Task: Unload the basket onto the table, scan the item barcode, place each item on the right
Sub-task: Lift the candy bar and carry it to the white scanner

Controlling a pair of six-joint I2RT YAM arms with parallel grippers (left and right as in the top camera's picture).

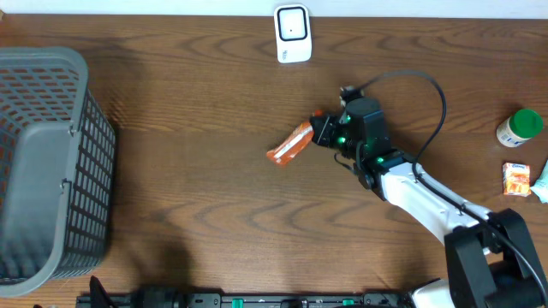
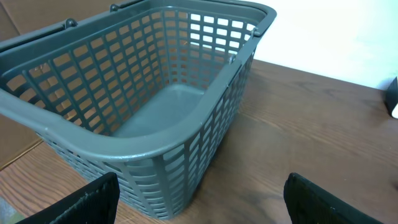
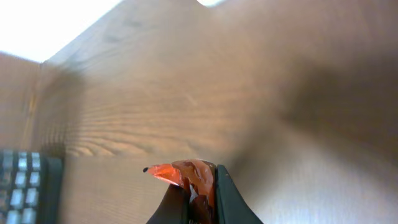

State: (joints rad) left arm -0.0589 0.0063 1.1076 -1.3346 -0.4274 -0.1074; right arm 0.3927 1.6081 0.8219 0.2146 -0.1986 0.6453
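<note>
orange crinkled plastic packet (image 1: 289, 144): mid-table, one end pinched by the right gripper (image 1: 320, 130), the rest pointing toward the basket side; cannot tell whether it touches the wood
right gripper: clenched on the packet, both fingers (image 3: 231, 202) pressed against its end
left gripper (image 2: 199, 208): jaws spread wide, holding nothing, facing the basket
white box-shaped scanner (image 1: 292, 32): far table edge, well apart from the packet
grey plastic lattice basket (image 1: 51, 60): left end of the brown wooden table (image 1: 188, 128)
green-capped white bottle (image 1: 521, 127): far right

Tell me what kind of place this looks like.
Probably a mock shop checkout: a grey shopping basket, a white barcode scanner, and an orange packet pinched in the right gripper.
</note>
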